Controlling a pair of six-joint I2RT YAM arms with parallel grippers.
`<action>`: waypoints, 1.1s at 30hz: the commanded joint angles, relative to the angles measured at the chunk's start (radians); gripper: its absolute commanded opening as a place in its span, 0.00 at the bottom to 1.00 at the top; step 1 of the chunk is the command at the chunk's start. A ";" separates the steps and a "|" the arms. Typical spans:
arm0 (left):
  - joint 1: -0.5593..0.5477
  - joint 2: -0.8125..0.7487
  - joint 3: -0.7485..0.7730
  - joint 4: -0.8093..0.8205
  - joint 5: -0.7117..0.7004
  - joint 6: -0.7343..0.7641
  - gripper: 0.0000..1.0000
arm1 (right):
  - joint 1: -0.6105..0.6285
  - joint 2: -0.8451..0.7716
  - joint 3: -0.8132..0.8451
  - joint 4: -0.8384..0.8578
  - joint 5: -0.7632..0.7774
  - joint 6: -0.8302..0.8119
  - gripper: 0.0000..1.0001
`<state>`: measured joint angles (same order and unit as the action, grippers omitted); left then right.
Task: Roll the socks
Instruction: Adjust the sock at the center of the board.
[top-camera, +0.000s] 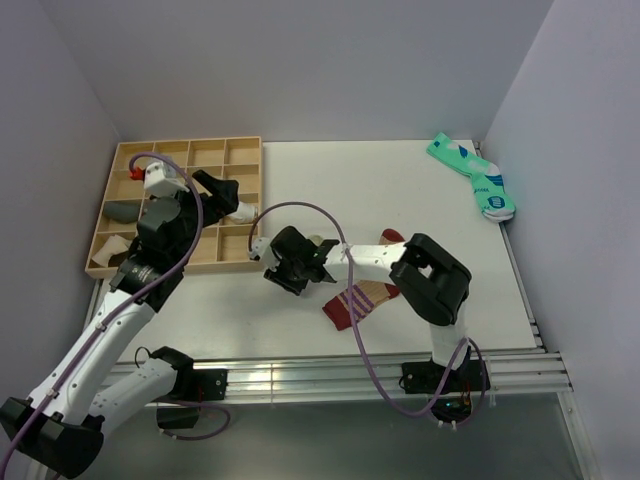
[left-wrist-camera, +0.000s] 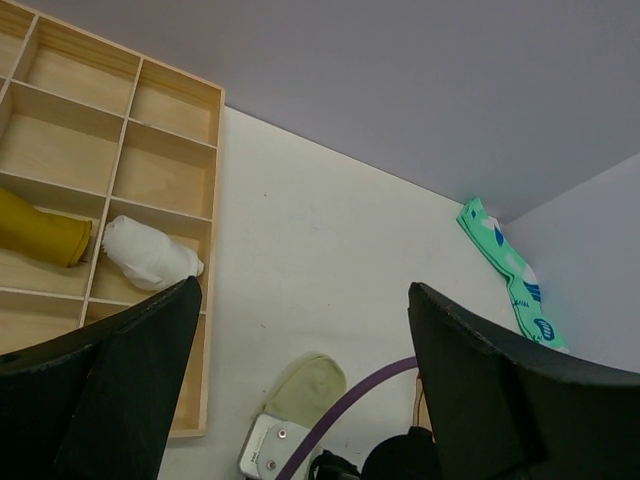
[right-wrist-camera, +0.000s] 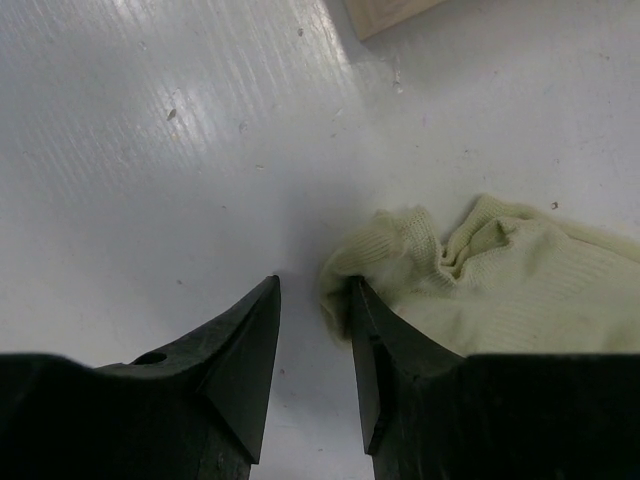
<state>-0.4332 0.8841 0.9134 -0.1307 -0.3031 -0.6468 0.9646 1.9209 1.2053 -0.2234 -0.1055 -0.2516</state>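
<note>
1. The pale olive sock (right-wrist-camera: 500, 290) lies crumpled on the table (top-camera: 300, 180), just off the near corner of the wooden tray (top-camera: 186, 142). Its ribbed edge bunches up against one fingertip of the right gripper (right-wrist-camera: 312, 290).
2. The tan sock (top-camera: 362, 298), with its maroon toe and striped cuff, lies flat beside it under the right forearm. Neither sock is rolled.
3. The step in hand looks like the first pick-up of the olive sock. The right gripper's jaws stand close together with a thin gap between them. Only a sliver of the sock's edge reaches into the gap, and it is not pinched.
4. In my judgement the next move calls for a small shift toward the sock, so that the fabric edge sits fully between the fingers before they close. The knit is soft and may slide away instead of lifting.
5. The right arm reaches from its base across the table to the left, folded at the elbow. Its fingers point down at the surface.
6. The left gripper (left-wrist-camera: 303, 300) hangs over the tray's right-hand compartments, spread wide and empty, well above the table.
7. The tray holds a white roll (left-wrist-camera: 150, 255) and a yellow roll (left-wrist-camera: 40, 232). Teal patterned socks (top-camera: 475, 178) lie in the far right corner.
</note>
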 joint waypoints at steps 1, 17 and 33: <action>0.008 0.004 -0.021 0.058 0.030 0.015 0.90 | -0.020 0.003 0.007 0.019 -0.023 0.000 0.42; 0.010 0.030 -0.114 0.109 0.073 -0.001 0.89 | -0.128 -0.034 -0.052 -0.048 -0.269 -0.008 0.14; -0.028 0.036 -0.459 0.535 0.337 0.027 0.56 | -0.342 0.070 0.125 -0.482 -0.780 -0.146 0.10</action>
<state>-0.4385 0.9226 0.4938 0.2337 -0.0444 -0.6418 0.6319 1.9530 1.2827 -0.5968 -0.7807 -0.3622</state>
